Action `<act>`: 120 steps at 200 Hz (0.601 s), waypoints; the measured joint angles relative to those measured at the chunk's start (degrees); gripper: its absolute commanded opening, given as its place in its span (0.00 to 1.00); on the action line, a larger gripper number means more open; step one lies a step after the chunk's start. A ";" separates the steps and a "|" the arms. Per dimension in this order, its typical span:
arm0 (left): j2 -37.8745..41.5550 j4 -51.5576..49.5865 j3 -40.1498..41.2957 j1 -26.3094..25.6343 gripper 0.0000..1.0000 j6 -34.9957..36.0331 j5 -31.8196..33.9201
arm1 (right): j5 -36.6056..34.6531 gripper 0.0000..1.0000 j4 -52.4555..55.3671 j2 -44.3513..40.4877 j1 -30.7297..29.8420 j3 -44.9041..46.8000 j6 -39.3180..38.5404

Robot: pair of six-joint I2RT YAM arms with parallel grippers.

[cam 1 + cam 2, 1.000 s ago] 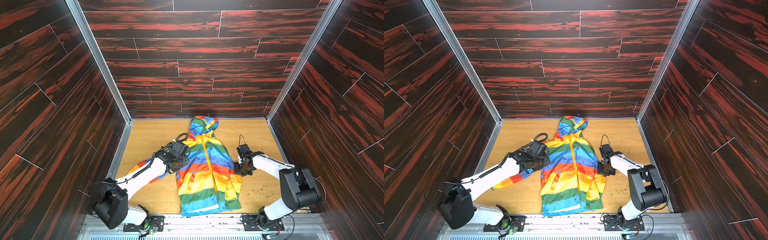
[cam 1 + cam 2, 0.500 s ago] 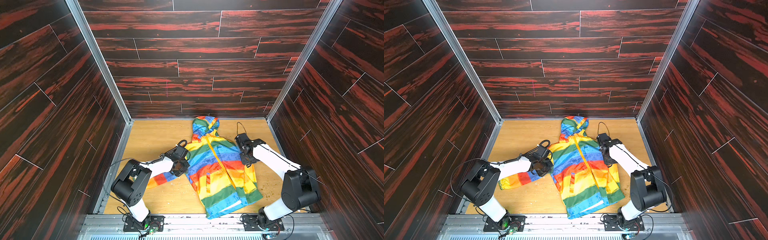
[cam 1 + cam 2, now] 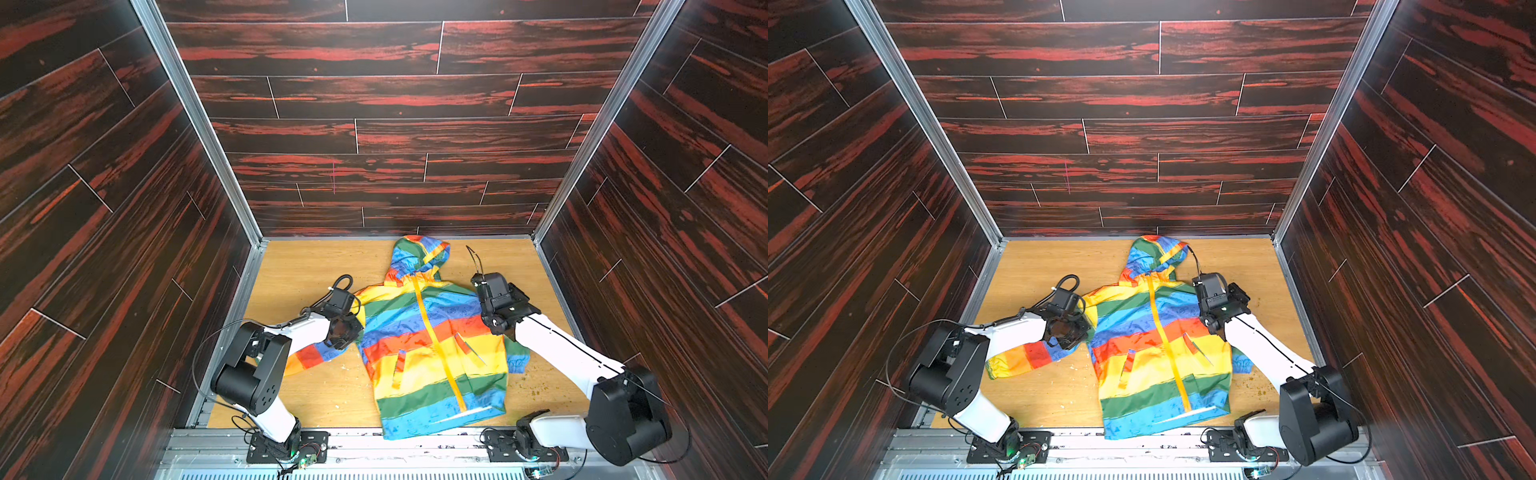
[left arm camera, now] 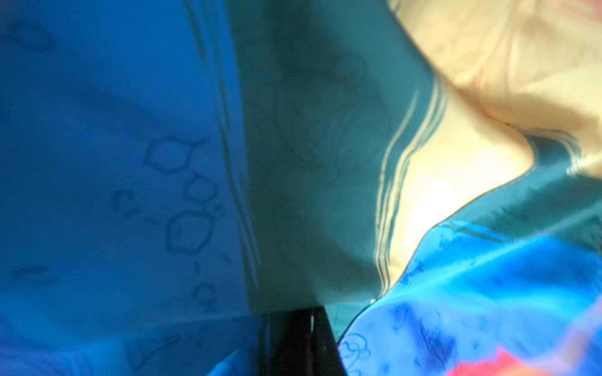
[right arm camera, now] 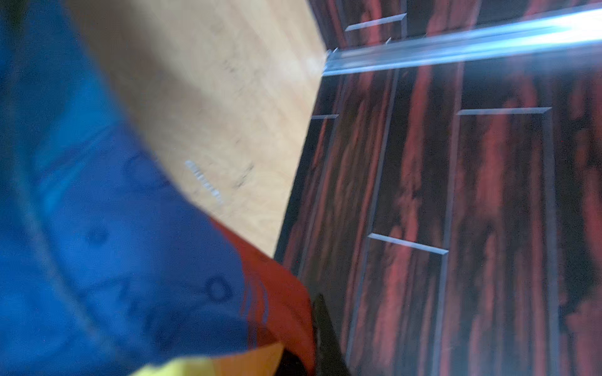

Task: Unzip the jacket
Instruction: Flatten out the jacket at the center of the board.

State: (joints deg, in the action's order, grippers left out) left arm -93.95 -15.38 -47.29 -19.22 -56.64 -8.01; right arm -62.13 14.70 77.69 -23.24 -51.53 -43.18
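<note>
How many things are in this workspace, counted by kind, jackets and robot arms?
jacket: 1
robot arms: 2, the left arm and the right arm
Total: 3

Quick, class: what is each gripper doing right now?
Left gripper: closed, seemingly pinching the jacket at one shoulder.
Right gripper: closed on the jacket's other shoulder.

left arm (image 3: 299, 332) folded low, jaws closed, right arm (image 3: 561, 353) stretched forward, wrist raised, jaws closed
</note>
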 measured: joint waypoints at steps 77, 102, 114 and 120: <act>3.96 -13.55 -7.10 9.33 0.32 15.91 6.43 | 13.16 0.34 12.31 9.90 -4.42 -16.11 12.46; 7.80 -15.58 -10.43 9.33 0.50 18.45 7.72 | 26.01 0.62 23.39 11.26 -4.46 -21.05 29.44; 10.21 -16.48 -11.45 9.31 0.57 19.23 8.07 | 30.75 0.74 27.21 11.15 -3.69 -21.46 35.08; 11.28 -16.83 -11.87 9.31 0.60 19.63 8.15 | 32.96 0.78 29.03 11.08 -2.82 -21.66 38.05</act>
State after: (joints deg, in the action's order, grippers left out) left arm -82.67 -32.21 -59.16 -9.91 -37.01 0.14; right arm -29.17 43.72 88.77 -26.06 -73.19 -5.13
